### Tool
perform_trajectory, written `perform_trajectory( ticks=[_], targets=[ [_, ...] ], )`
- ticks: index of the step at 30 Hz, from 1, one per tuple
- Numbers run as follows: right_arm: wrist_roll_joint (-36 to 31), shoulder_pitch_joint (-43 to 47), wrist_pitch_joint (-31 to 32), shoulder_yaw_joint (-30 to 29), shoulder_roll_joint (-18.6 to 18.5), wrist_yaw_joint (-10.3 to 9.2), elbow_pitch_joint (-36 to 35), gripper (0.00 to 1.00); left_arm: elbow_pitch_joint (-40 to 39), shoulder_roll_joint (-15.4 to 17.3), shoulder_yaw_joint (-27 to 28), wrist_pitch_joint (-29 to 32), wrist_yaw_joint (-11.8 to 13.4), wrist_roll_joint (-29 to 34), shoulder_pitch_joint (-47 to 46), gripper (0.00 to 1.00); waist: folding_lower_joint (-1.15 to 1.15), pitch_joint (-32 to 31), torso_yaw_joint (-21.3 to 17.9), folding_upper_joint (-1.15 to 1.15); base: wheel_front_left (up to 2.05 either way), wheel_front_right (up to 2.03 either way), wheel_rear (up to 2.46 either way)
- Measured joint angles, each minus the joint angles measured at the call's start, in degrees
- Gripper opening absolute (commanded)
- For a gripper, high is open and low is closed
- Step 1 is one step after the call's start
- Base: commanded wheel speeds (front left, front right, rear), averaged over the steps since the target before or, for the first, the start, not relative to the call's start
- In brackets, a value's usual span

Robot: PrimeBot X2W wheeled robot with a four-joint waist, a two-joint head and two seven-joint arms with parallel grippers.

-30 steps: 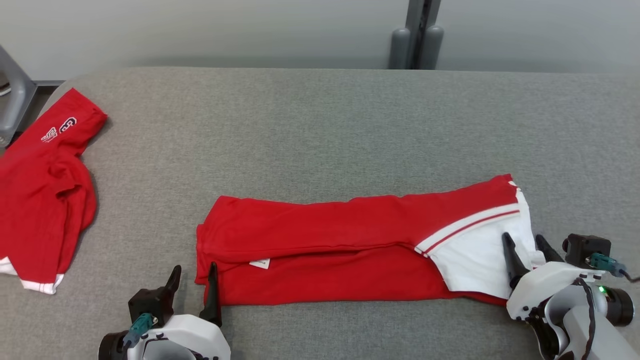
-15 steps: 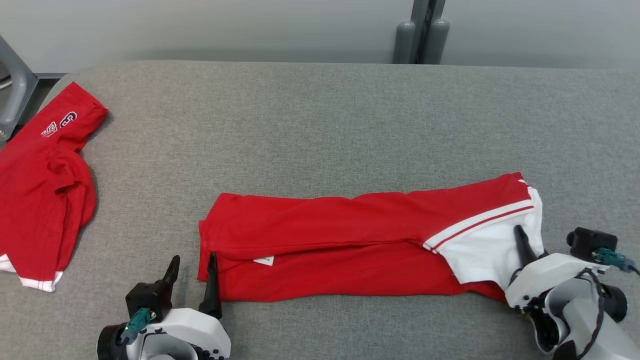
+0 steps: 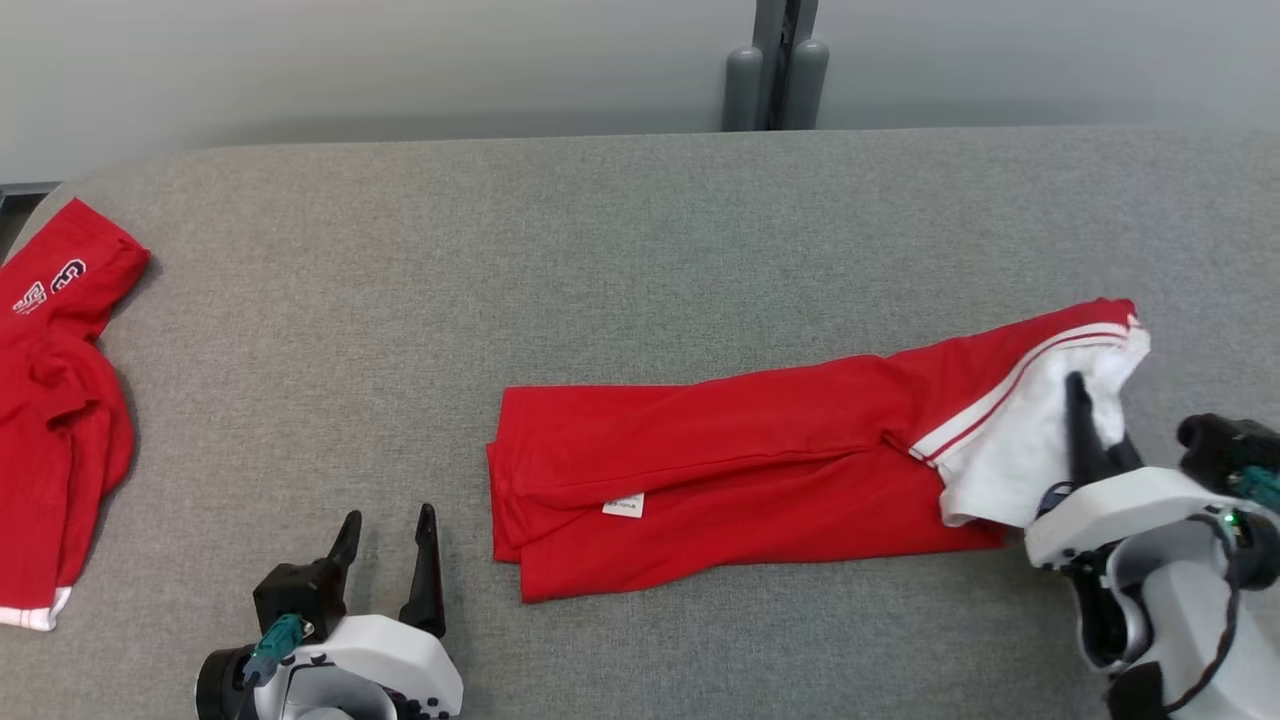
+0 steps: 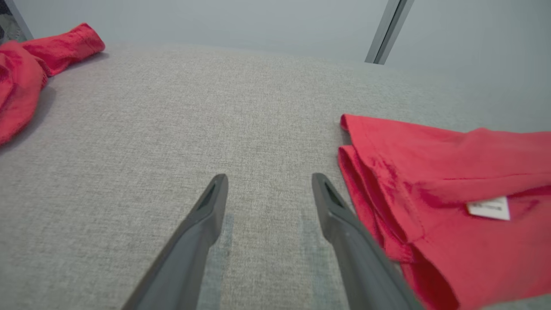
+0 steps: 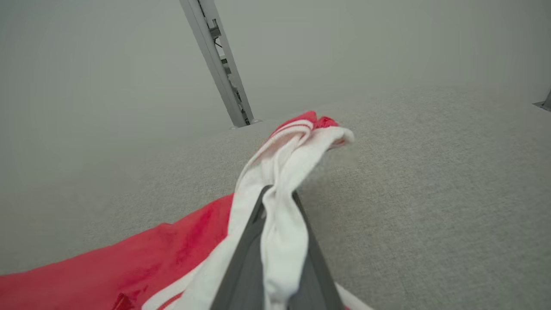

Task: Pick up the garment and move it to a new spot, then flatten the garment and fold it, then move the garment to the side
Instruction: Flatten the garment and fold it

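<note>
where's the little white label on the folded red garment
In the head view the small white label lies on the folded red and white garment near its left end, just right of the open left gripper.

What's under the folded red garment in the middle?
The folded red garment rests on the grey table; its own lower layers show at the left edge. Anything else beneath is covered.

The white end of the garment [image 3: 760,450] wraps over the right pincer [image 5: 279,202] and hides its tips. The print on the garment's small label [image 3: 622,506] is too small to read. The head view's left edge cuts off the second red garment [image 3: 50,430], and its lower right corner cuts off the right arm [image 3: 1180,580].
</note>
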Motion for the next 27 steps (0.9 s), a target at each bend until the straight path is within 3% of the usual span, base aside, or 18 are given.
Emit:
perform_trajectory(
  ticks=[6,12,17,27],
  targets=[
    [3.4,3.1,0.0,13.6,2.0,0.0,-5.6,0.0,0.0,0.0,-1.2,0.0,-0.1,-0.5,0.0,1.0,0.0,-0.8,-0.2,0.0,0.0,0.0,0.0],
    [8.7,3.2,0.1,25.5,3.0,0.0,-7.2,0.0,-0.5,0.0,-3.5,0.0,-0.2,-1.1,-0.3,1.0,0.0,-0.9,2.7,0.0,0.0,0.0,0.0],
    [11.3,0.3,0.3,31.4,3.5,0.0,-5.4,0.0,-0.5,0.0,-5.8,0.0,-0.1,-1.8,-0.4,1.0,0.0,-1.2,7.0,0.0,0.0,0.0,0.0],
    [16.3,-5.0,0.3,37.6,4.0,0.0,1.2,0.0,-0.3,0.1,-8.2,0.0,0.4,-3.0,0.0,1.0,0.0,-1.4,16.0,0.0,0.0,0.0,0.0]
  ],
)
